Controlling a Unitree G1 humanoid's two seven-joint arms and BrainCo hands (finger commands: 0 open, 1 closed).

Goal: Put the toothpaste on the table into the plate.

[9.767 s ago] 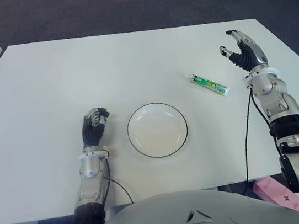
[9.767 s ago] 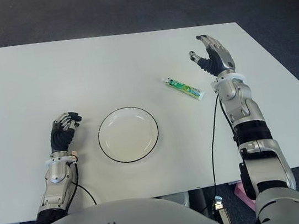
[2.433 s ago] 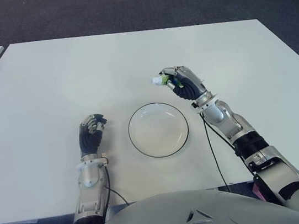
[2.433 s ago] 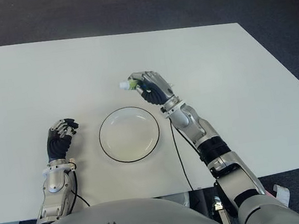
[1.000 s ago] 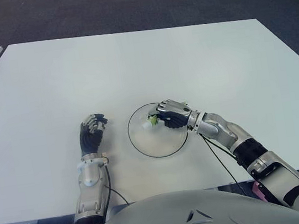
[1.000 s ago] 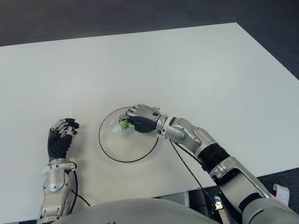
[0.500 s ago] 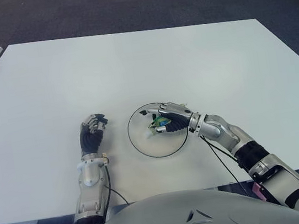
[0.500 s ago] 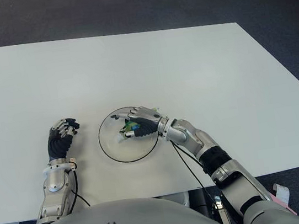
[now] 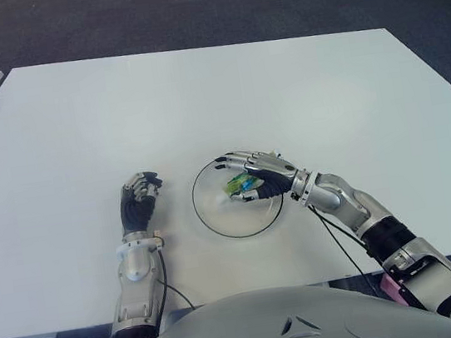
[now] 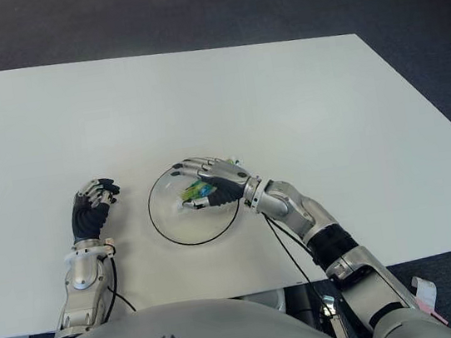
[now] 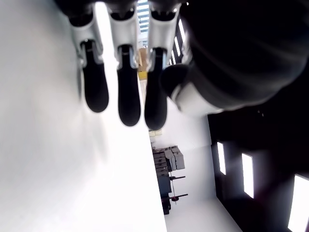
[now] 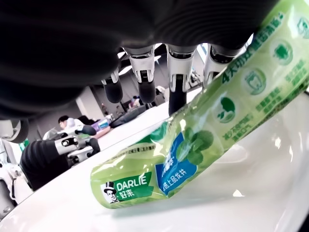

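**Toothpaste tube lying in the plate**

Toothpaste, a green plastic tube (image 12: 203, 137) with blue print, lies inside the round white plate with a dark rim (image 9: 216, 221), just below the centre of the left eye frame. The right hand (image 9: 262, 175) is spread wide over it, fingers (image 12: 177, 82) extended and holding nothing. Left of the plate, the left hand (image 9: 138, 200) shows above the white table (image 9: 199, 97), fingers curled and empty.

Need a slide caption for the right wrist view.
Right robot hand spread open over the green Darlie toothpaste tube lying in the plate.
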